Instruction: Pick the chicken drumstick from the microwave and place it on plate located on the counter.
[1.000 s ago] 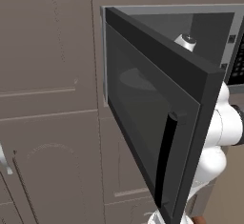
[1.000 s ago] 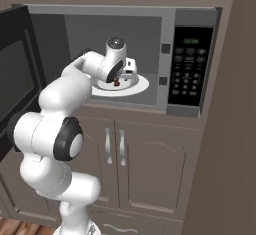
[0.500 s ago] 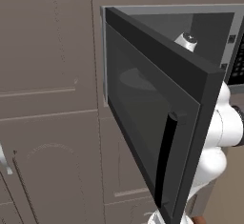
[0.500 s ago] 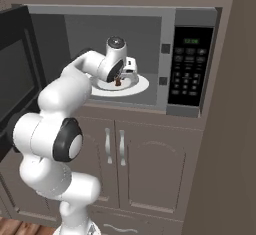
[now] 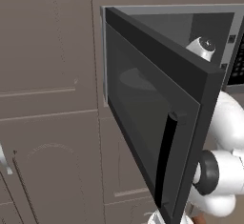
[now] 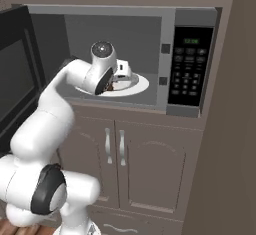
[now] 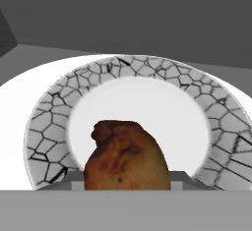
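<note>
**Drumstick held over a dish inside the open microwave**

The grey box microwave (image 6: pixel 150 54) with the black keypad panel (image 6: pixel 187 69) stands open in the wall of brown cabinets. Its dark glass door (image 5: pixel 152 118) with the black bar handle (image 5: pixel 164 163) swings far out to the left and hides most of the oven in the left base view.

Inside, on the white round turntable (image 6: pixel 135 85), lies a small dish with a grey cracked-pattern rim (image 7: pixel 54 122) and a plain white middle. The brown roasted chicken drumstick (image 7: pixel 125 158) is held in the gripper over that dish, at its near edge.

The white robot arm reaches into the oven, and its gripper (image 6: pixel 120 79) is right at the dish. In the hand view the drumstick is very close, low in the middle, between the fingertips. The fingers are closed on it.

Below the oven are 2 brown cabinet doors with silver handles (image 6: pixel 114 146).
</note>
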### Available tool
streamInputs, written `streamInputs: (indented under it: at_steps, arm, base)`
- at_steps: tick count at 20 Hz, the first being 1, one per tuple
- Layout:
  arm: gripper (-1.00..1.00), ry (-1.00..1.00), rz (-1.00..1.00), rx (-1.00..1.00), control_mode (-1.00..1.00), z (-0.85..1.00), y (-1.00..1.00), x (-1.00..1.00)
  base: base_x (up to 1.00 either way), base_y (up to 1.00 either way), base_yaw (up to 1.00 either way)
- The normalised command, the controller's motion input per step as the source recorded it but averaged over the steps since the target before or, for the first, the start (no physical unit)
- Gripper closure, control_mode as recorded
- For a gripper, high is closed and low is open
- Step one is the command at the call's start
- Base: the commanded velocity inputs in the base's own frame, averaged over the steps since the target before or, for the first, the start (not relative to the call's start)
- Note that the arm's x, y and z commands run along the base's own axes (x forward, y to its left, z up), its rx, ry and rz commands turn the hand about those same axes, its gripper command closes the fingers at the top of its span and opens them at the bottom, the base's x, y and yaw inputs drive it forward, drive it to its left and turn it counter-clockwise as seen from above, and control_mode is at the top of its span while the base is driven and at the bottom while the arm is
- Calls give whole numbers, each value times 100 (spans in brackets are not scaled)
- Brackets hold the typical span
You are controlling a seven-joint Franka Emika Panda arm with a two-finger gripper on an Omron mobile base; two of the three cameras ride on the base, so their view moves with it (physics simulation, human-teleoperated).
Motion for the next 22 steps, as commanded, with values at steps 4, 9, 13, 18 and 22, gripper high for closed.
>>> streamInputs:
  at_steps: [4, 9, 13, 18, 22]
  arm:
    - [100, 0, -13, -5, -100, 80, 54, -100]
    - [100, 0, -12, -3, -100, 36, 61, -100]
    - [100, 0, -3, 0, -100, 13, 6, -100]
    - [100, 0, 0, 4, -100, 28, -3, -100]
    - [100, 3, 0, 7, -100, 28, -15, -86]
  base:
    - [0, 0, 0]
    - [0, 0, 0]
    - [0, 0, 0]
    - [0, 0, 0]
    - [0, 0, 0]
